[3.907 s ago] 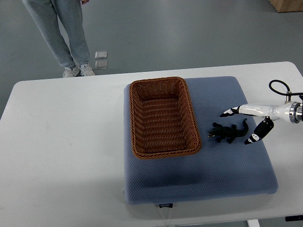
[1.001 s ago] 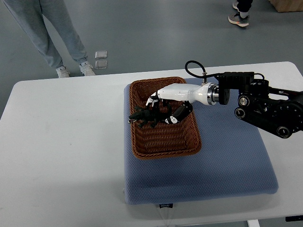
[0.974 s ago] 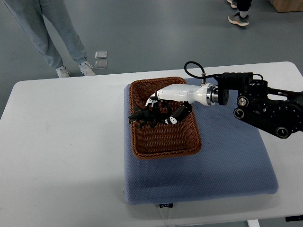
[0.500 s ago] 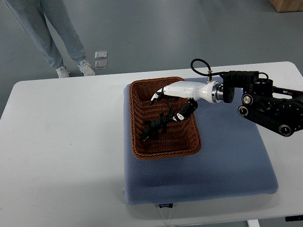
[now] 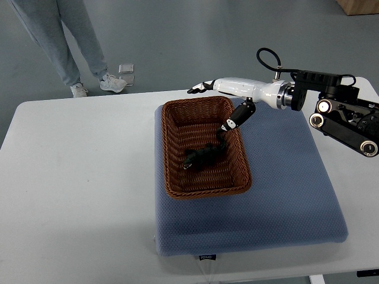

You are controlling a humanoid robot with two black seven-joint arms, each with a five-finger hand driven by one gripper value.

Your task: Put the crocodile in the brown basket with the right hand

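While one crocodile [image 5: 204,157] lies on the floor of the single brown basket [image 5: 168,148], toward its right wall, the right hand [image 5: 235,88] hovers over the basket's far right corner, fingers spread and holding nothing. Bare blue cushion [image 5: 287,189] lies open right of the basket, white table [image 5: 77,177] left.

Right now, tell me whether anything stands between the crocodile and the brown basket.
Nothing visible does. The crocodile lies inside the brown basket, on its woven floor. The right robot hand is open over the basket's far right corner, holding nothing.
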